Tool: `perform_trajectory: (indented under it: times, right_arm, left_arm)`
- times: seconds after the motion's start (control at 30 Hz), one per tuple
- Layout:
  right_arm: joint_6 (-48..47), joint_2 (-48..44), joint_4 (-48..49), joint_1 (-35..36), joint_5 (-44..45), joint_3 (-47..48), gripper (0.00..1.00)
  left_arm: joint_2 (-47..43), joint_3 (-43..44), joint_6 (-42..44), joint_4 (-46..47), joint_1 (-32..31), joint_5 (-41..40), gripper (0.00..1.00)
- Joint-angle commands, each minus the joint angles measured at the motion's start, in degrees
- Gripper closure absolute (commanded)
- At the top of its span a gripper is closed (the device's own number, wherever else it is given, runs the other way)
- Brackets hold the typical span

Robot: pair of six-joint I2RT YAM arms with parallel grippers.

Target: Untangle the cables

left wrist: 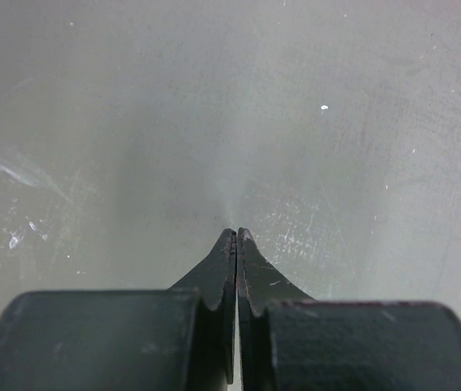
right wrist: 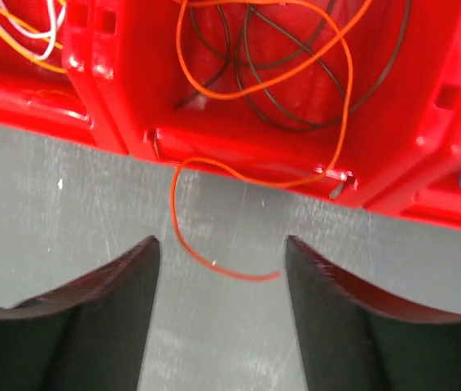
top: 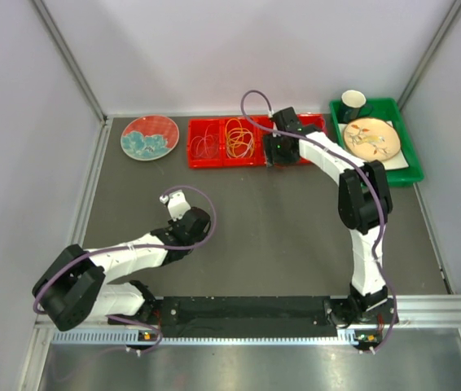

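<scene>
Spread wide, the right pincer (right wrist: 222, 269) hangs low over the table just short of the red tray (right wrist: 239, 155), holding nothing. Directly ahead of it, in the tray's middle bin, an orange cable (right wrist: 340, 130) and a dark cable (right wrist: 251, 114) lie looped across each other, so the sorting looks unfinished; a tail of the orange one spills over the tray wall and curls onto the table between the two fingers. Further to its left another bin holds orange and white strands (right wrist: 19, 32). Far behind it, the left pincer (left wrist: 236, 244) is pressed together on nothing over the bare mat. Beside the right arm sits a green tray (top: 406, 167) with a plate (top: 371, 138) and cup (top: 353, 101); the red tray's wall is the main thing in the way.
</scene>
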Motion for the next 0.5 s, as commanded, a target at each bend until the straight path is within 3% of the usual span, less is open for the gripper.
perform_trajectory:
  times: [0.0, 0.2, 0.23, 0.27, 0.33, 0.47]
  right_arm:
    - [-0.74, 1.7, -0.82, 0.41, 0.15, 3.62, 0.43]
    - [-0.83, 3.1, -1.16, 0.49, -0.03, 6.07, 0.68]
    - [-0.83, 3.54, -1.6, 0.41, -0.03, 6.6, 0.74]
    - [-0.83, 3.72, -2.04, 0.41, -0.11, 7.21, 0.87]
    - [-0.66, 3.46, -2.4, 0.49, 0.06, 8.53, 1.0]
    - [-0.22, 2.14, -2.22, 0.41, 0.5, 11.16, 1.0]
  left_arm:
    - [0.39, 1.69, -0.08, 1.01, 0.25, -0.27, 1.0]
    - [0.48, 1.78, 0.01, 1.1, 0.34, -0.18, 1.0]
    - [0.56, 1.69, 0.01, 1.1, 0.34, -0.18, 1.0]
    - [0.48, 1.69, 0.01, 1.1, 0.34, -0.18, 1.0]
    - [0.39, 1.6, 0.01, 1.19, 0.34, -0.18, 1.0]
    - [0.47, 1.6, 0.01, 1.19, 0.42, -0.09, 1.0]
